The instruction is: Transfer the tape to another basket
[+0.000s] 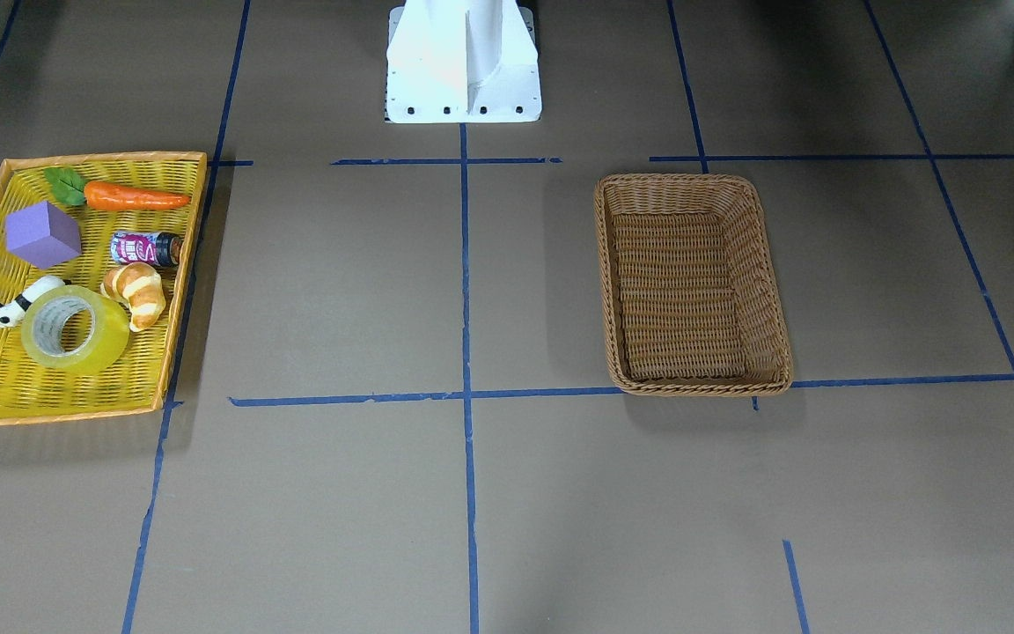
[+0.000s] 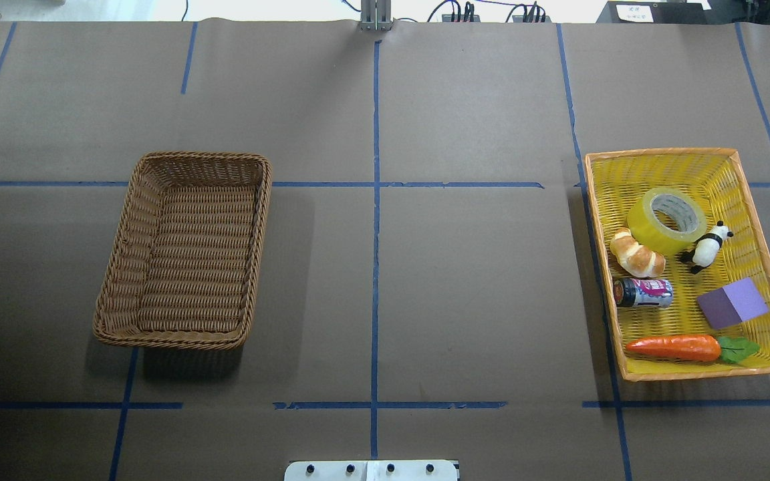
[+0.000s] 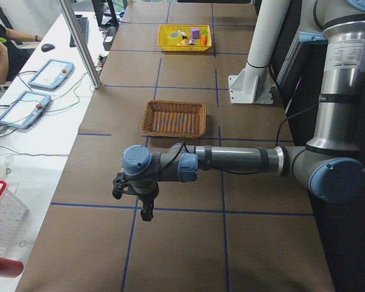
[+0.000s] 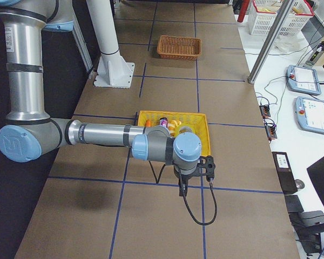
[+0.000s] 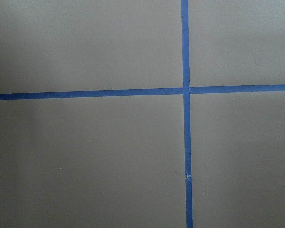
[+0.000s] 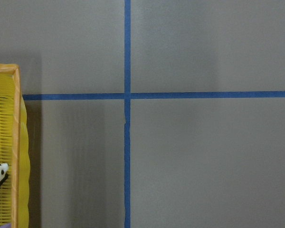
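Found tape (image 2: 646, 225) in yellow tray (image 2: 659, 153), beside croissant (image 2: 636, 254).
Noted basket (image 2: 201, 157) well apart on bench (image 2: 458, 300); both jaws open, holding nothing.

Left arm (image 3: 237, 161), right arm (image 4: 102, 134): silver-grey tubes, blue joint caps (image 3: 135, 159), black cable (image 4: 201, 223); white pedestal (image 1: 463, 66), black bolts (image 1: 446, 111).

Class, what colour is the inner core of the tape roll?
Grey-white, within the translucent yellow tape. Best seen in the overhead exterior view.
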